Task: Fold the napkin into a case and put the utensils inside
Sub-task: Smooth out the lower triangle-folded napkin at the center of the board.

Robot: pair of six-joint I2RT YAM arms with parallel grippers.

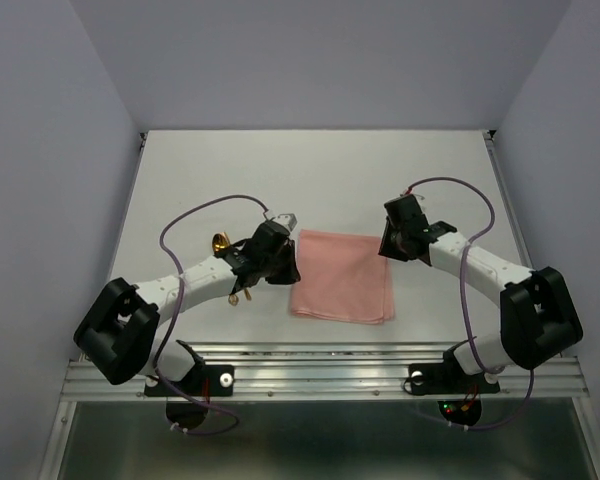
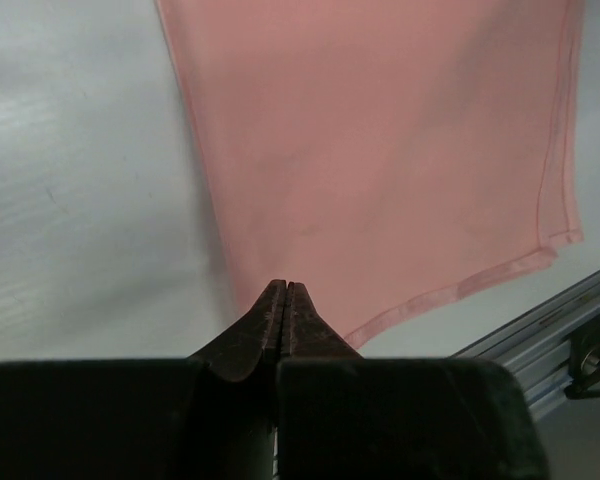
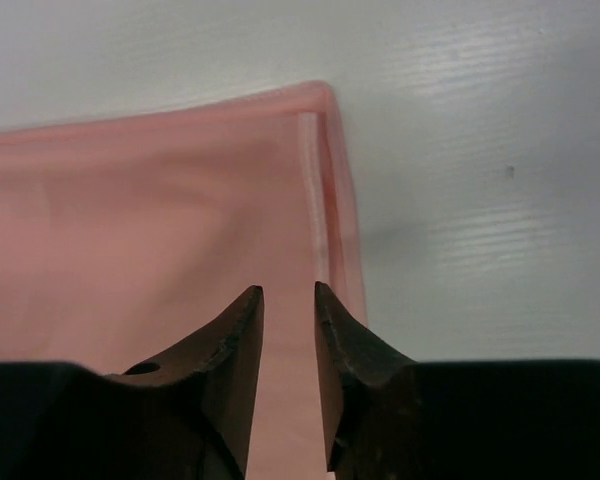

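The salmon-pink napkin (image 1: 345,278) lies flat on the table as a layered, roughly square shape. It also shows in the left wrist view (image 2: 380,150) and the right wrist view (image 3: 130,220). My left gripper (image 1: 292,268) is shut, its tips (image 2: 285,285) at the napkin's left edge, with no cloth visible between them. My right gripper (image 1: 385,245) is open by a narrow gap (image 3: 288,290) just above the napkin's far right corner. The gold utensils lie left of the napkin, partly hidden by my left arm: a round head (image 1: 219,241) and a handle end (image 1: 237,294).
The white table (image 1: 310,180) is walled at the back and both sides. An aluminium rail (image 1: 320,365) runs along the near edge and also shows in the left wrist view (image 2: 550,320), close to the napkin's near corner.
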